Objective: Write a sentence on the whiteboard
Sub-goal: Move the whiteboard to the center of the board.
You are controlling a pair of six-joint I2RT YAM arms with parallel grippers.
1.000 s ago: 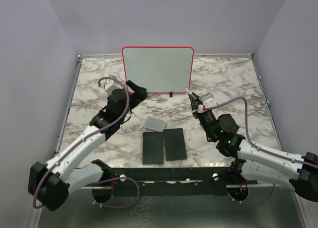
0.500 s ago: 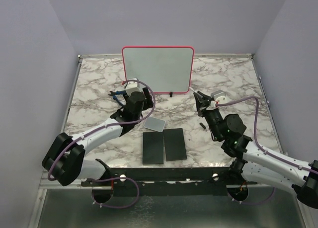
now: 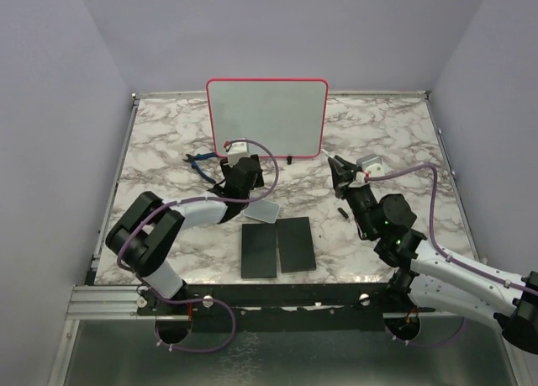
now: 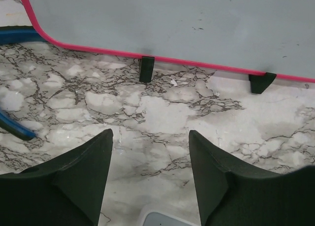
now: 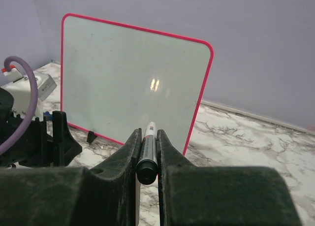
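The whiteboard point(image 3: 267, 117) stands upright on its two black feet point(image 4: 146, 69) at the back of the marble tabletop point(image 3: 403, 142). Its pink rim is fully in view, and its face is a plain pale surface with one small glare spot in the right wrist view. The left end effector point(image 4: 150, 137) hangs low in front of the whiteboard's lower edge. Its fingers are moderately apart with bare marble and the edge of a pad showing between them, and they point at the stretch of tabletop just before the whiteboard's feet. The right end effector point(image 5: 148, 135) sits off the whiteboard's lower right corner, closed narrowly on a marker point(image 5: 147, 159). The marker's dark body is pinched between the fingers and its pale tip points toward the whiteboard, near that corner but short of it. A pair of blue-handled pliers lies beside the whiteboard's lower left corner. In front of the whiteboard, nearer the arm bases, rests a small grey-white pad point(image 3: 262, 209), and nearer still two black slabs point(image 3: 277, 247) lie side by side. A small dark piece point(image 3: 342, 211) lies on the marble in front of the whiteboard's right side, close under the right arm.
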